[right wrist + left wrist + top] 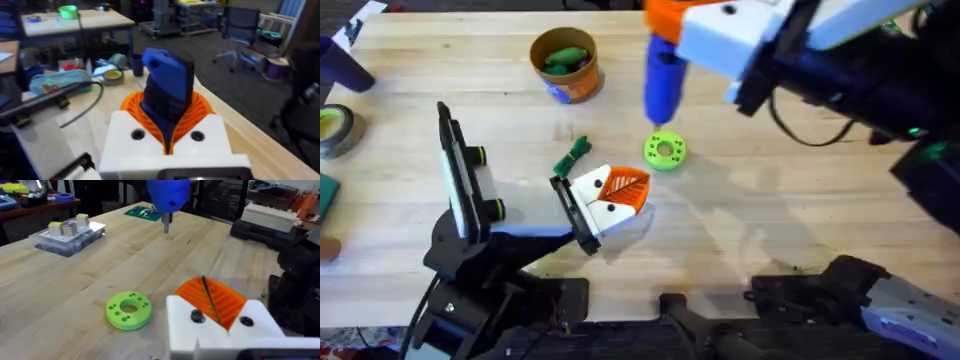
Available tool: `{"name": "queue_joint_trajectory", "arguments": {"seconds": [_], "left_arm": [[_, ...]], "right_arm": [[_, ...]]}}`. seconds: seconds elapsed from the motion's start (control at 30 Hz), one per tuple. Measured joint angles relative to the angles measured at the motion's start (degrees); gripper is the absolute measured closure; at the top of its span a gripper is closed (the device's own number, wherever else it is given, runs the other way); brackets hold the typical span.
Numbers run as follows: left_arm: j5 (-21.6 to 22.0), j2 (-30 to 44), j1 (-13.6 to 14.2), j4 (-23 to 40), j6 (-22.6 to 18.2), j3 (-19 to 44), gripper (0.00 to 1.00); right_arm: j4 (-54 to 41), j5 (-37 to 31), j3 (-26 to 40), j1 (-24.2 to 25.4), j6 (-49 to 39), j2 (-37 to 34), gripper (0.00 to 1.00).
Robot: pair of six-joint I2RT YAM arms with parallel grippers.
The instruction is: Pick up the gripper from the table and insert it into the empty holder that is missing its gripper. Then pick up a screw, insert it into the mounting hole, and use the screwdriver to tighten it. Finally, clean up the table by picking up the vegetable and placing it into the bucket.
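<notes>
Right arm (820, 40), large, white and dark, rises close under the overhead camera at 1 o'clock. Its right tool (665, 20) is clamped on the blue screwdriver (662, 80), which hangs upright with its short metal tip pointing down. In the right wrist view the orange ribbed fingers (200, 107) press against both sides of the blue body.

Beneath everything is a pale wooden worktop (770, 200).

From 7 o'clock the left arm (510, 225) reaches toward the middle. Its left tool (625, 190) sits low over the wood near the centre. In the left wrist view its white and orange fingers (230, 305) are pressed together, with a thin dark line between them. Whether anything is held there I cannot tell.

At 11 o'clock stands the round orange-tan bucket (570, 85), upright, with plump green vegetables inside.

A clear parts box (67, 235) appears in the left wrist view, well apart from the left tool.

A lime-green ring (665, 151) lies flat at 1 o'clock of the left tool, with the screwdriver at the ring's 12 o'clock.

Smallest is the vegetable (573, 156), a green piece lying on the wood at 10 o'clock of the left tool, well apart from the bucket.
</notes>
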State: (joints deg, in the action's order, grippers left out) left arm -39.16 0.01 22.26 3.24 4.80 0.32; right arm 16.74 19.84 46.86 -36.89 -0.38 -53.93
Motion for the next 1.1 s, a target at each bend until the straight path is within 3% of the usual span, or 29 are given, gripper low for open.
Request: {"name": "queue_joint_trajectory", "arguments": {"seconds": [0.27, 0.43, 1.1], "left_arm": [[0.00, 0.00, 0.00, -0.01, 0.00, 0.00, 0.987], [0.00, 0.00, 0.00, -0.01, 0.00, 0.00, 0.987], [0.00, 0.00, 0.00, 0.00, 0.00, 0.00, 0.987]], "right_arm": [[10.12, -0.08, -0.20, -8.82, 1.05, -4.50, 0.975], [11.70, -0.08, -0.42, -12.09, 2.27, -5.41, 0.975], [12.73, -0.49, -0.64, -13.72, 3.66, -5.59, 0.975]]}}
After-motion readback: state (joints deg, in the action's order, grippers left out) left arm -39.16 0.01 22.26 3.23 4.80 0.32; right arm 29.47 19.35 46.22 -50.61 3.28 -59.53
